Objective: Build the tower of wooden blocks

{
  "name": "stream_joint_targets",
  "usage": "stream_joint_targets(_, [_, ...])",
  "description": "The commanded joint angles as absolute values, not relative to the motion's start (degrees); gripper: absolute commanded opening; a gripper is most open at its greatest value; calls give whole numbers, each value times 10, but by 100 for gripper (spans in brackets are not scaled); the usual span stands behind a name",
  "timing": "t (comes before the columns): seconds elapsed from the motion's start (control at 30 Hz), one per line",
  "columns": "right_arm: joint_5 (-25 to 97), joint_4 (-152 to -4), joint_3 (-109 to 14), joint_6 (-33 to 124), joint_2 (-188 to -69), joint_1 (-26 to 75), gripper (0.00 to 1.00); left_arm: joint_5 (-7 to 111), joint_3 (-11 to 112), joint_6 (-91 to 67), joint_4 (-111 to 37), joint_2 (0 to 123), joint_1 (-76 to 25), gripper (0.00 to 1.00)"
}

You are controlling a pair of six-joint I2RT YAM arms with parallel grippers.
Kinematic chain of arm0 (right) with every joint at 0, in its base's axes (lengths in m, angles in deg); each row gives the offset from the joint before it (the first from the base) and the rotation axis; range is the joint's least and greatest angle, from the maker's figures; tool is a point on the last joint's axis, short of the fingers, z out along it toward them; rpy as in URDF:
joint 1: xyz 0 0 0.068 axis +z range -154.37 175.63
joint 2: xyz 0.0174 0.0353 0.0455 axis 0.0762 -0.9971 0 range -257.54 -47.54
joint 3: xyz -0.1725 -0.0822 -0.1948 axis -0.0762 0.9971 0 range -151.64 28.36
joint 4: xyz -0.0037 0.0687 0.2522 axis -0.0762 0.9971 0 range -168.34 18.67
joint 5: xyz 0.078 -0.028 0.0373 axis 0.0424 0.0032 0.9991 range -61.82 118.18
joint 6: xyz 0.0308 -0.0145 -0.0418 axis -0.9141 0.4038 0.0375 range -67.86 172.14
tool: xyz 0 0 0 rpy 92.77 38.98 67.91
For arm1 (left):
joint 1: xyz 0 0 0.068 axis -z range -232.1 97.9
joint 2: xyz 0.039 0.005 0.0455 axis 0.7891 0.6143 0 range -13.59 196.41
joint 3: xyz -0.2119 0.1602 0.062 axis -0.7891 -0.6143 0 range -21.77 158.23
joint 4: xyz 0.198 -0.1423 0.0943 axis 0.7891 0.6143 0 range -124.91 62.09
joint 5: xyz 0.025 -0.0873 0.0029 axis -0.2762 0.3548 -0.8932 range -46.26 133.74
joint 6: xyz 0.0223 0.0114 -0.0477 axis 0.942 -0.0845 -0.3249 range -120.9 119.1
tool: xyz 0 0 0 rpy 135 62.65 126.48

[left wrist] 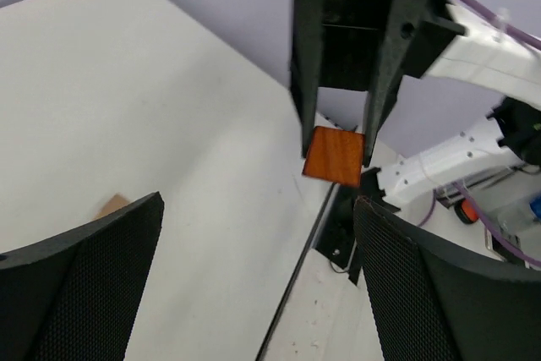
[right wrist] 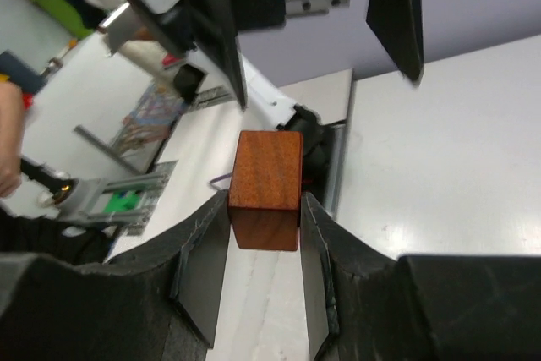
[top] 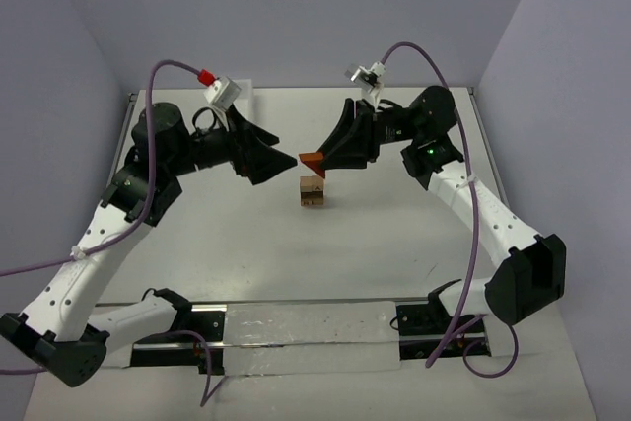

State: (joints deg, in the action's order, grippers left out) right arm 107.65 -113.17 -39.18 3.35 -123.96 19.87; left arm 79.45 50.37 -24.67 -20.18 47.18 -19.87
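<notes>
From above, the right gripper [top: 317,160], reaching in from 3 o'clock and pointing toward 9, pinches a reddish-brown block [top: 311,158]; the wood block tower [top: 312,191] stands on the table [top: 237,253] just at the block's 6 o'clock. The left gripper [top: 284,160] faces it from 9 o'clock, nearly tip to tip. In the left wrist view, its jaws gape wide and empty. In the right wrist view, the block's long axis runs 12 to 6 between the clamping fingers [right wrist: 203,268]
</notes>
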Motion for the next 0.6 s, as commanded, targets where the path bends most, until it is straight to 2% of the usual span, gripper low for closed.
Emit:
stream_joint_targets(0.0, [1106,-829,-469,298,-1249,145,7,859,599,-220,-68,519,-292,99])
stream_joint_targets(0.03, [1100,-809,-475,314,-1257,137,6,873,610,-218,-51,530,-312,99])
stream_joint_targets(0.1, [1065,-497,-578,574,-1292,122,6,895,645,-200,18,563,-359,99])
stream_joint_targets(0.13, [1027,-410,-614,649,-1323,121,5,898,657,-181,59,586,-382,99])
stream_joint_targets(0.2, [1000,-256,-688,784,-1359,127,5,893,670,-163,75,607,-399,99])
stream_joint_targets(0.27, [918,-139,-752,901,-1392,144,4,842,673,-146,108,627,-419,99])
stream_joint_targets(0.4, [792,-142,-737,964,-1389,166,4,801,657,-111,137,657,-439,99])
stream_joint_targets(0.57, [679,-121,-739,1041,-1412,208,5,842,611,-88,111,656,-457,99])
